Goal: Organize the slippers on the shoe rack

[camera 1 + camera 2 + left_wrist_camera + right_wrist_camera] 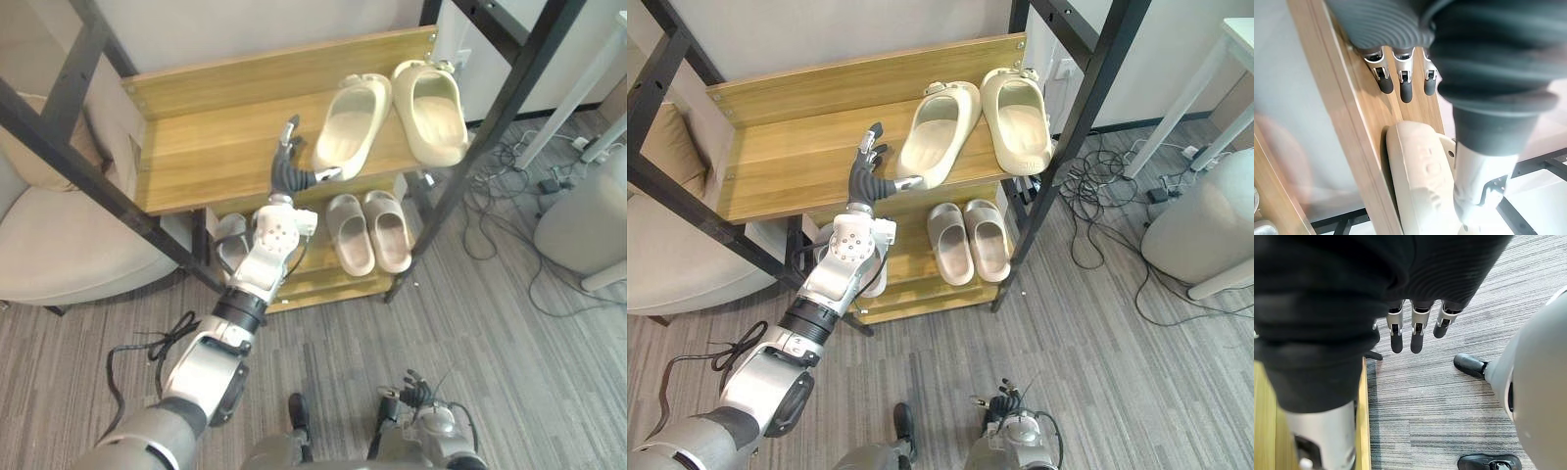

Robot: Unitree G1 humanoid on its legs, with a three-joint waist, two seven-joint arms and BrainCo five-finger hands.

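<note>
Two cream slippers lie side by side on the wooden rack's top shelf [206, 147], the left one [353, 122] and the right one [431, 110]. My left hand [289, 174] stands open on that shelf just left of the left slipper's heel, fingers [1405, 90] straight and thumb [1479, 171] stretched against the heel [1418, 176]. A beige pair [350, 233] [390, 230] rests on the lower shelf. A grey slipper [231, 240] sits at that shelf's left, partly hidden by my arm. My right hand [1413, 333] hangs open low over the floor, holding nothing.
Black slanted frame bars [490, 127] cross in front of the rack on both sides. A beige armchair [59, 245] stands to the left. Cables [509, 196] lie on the floor to the right, near a white rounded object [588, 225] and a white table leg [568, 98].
</note>
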